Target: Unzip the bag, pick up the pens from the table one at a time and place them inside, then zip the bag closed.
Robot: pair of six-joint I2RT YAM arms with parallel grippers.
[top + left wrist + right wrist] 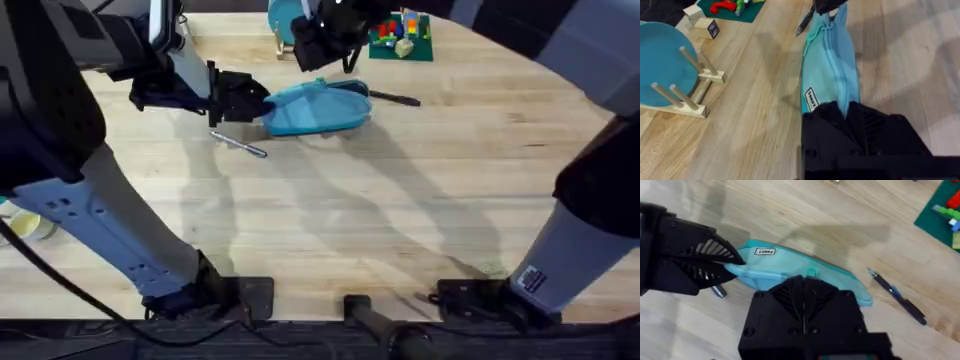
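Bright, even indoor light falls on the pale wooden table [400, 200]. In the overhead view, soft grey shadows of the arms stretch across the planks toward the near edge, with blurred rims. The arm sections closest to the camera appear large and out of focus at both upper corners. In the left wrist view, the left hand [857, 117] is a black, slightly soft mass, and broad pale shadow bands cross the wood. The right wrist view is mildly blurred throughout, with no harsh glare.

Teal disc [660, 62] on wooden stand [695, 92], toy-brick mat [402, 38] behind.
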